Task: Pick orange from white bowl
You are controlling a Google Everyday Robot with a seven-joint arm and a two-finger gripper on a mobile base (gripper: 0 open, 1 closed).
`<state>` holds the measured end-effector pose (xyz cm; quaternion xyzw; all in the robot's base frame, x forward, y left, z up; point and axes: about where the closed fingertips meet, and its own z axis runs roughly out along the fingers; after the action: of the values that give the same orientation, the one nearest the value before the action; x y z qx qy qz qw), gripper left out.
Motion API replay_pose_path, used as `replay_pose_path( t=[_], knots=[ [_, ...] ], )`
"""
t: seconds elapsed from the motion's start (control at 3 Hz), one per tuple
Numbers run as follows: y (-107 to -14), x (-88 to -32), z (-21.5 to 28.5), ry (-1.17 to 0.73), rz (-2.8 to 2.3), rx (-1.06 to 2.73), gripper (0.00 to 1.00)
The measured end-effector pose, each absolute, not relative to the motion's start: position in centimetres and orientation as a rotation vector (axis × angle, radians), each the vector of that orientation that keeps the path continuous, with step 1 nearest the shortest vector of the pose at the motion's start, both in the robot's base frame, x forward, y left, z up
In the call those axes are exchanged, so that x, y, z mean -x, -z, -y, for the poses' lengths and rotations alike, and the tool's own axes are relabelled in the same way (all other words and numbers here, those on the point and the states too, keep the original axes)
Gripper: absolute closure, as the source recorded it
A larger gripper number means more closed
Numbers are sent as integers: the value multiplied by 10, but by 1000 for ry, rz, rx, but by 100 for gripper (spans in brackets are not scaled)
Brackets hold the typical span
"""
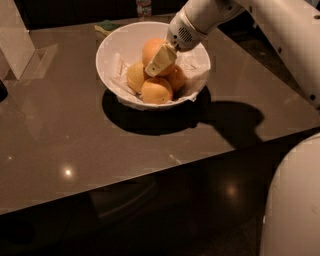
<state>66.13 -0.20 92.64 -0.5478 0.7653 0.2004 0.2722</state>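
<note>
1. Gripper (161, 60): inside bowl (111, 50), tip pressed against the right side of the orange (149, 50). Cream-coloured tip points down-left. Whether it clamps the fruit or sits loose: not discernible from this view.
2. Arm (210, 12): white, enters from upper right, slopes down over the bowl's right rim.
3. Orange: top of the pile, approx. centre of the bowl, resting on the other fruit. Right part hidden behind the gripper.
4. Other oranges, qty 3, all below the top one:
   - left fruit (135, 76), near the left wall;
   - front fruit (156, 91), near the front rim;
   - right fruit (176, 79), under the gripper, partly covered.
5. Bowl: white, crinkled white lining, upright on table (75, 130), toward the far edge. Dark shadow of bowl and arm falls to the front and right.
6. Misc.: green sponge (107, 25) just behind the bowl; bottle (144, 7) at the far edge, top cut off; white panel (15, 37) at far left. Robot body (295, 200) fills lower right corner.
</note>
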Motion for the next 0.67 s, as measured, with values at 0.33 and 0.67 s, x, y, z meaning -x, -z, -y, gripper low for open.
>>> replay_pose_path(
  t=[0.33,0.67],
  knots=[
    [-926,-661,2,-540,-2060,1475,88],
    [-928,-661,2,-538,-2058,1475,100]
  ],
)
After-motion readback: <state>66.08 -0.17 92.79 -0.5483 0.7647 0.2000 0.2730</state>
